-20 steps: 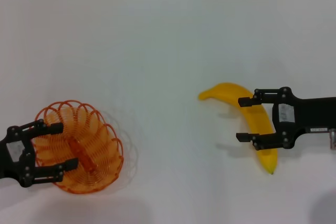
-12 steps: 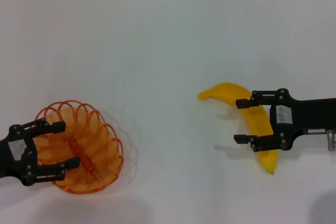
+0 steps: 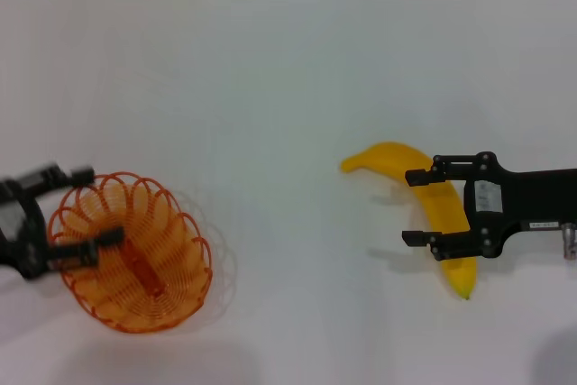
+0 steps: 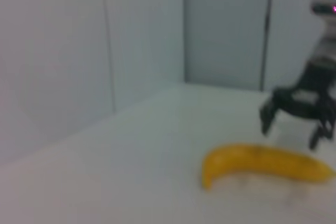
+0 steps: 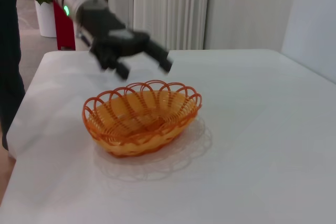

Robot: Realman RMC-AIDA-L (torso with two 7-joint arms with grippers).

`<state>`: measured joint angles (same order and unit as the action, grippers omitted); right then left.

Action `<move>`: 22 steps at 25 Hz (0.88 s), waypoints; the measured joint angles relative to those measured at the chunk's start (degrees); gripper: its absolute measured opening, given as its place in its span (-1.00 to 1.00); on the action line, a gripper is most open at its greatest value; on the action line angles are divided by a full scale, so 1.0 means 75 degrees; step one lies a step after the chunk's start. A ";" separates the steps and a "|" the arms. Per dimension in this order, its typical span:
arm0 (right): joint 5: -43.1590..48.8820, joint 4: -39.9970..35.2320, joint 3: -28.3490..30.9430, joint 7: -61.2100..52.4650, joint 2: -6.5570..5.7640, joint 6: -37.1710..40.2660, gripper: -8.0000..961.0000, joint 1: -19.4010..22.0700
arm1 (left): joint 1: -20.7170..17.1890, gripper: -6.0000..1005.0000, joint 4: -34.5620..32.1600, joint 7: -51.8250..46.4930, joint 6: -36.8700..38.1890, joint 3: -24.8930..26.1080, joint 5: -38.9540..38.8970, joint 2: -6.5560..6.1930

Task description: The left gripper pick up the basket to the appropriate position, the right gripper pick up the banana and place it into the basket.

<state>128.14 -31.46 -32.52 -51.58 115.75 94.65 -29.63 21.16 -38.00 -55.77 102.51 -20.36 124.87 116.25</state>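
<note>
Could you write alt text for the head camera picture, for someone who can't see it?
On a white table, the right gripper hangs open astride a yellow banana. Far to the left, the left gripper is open over the left rim of an orange wire basket.

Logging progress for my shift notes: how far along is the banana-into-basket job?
Nothing looks finished. The basket sits on the white table, with the open left end effector above its rim, not gripping it. The open right end effector straddles the banana, which lies on the table. Left: both grasps, moving the basket, dropping the banana in.
</note>
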 joint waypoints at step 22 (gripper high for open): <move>-0.0010 0.0000 0.0000 -0.0062 -0.0012 0.0000 0.59 -0.0187 | 0.3223 0.78 -0.3214 -0.5589 -0.0171 -0.2083 0.4457 -0.0267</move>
<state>128.06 -31.46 -32.52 -52.05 115.65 94.65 -31.04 45.33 -62.10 -97.69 101.23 -35.99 158.29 114.25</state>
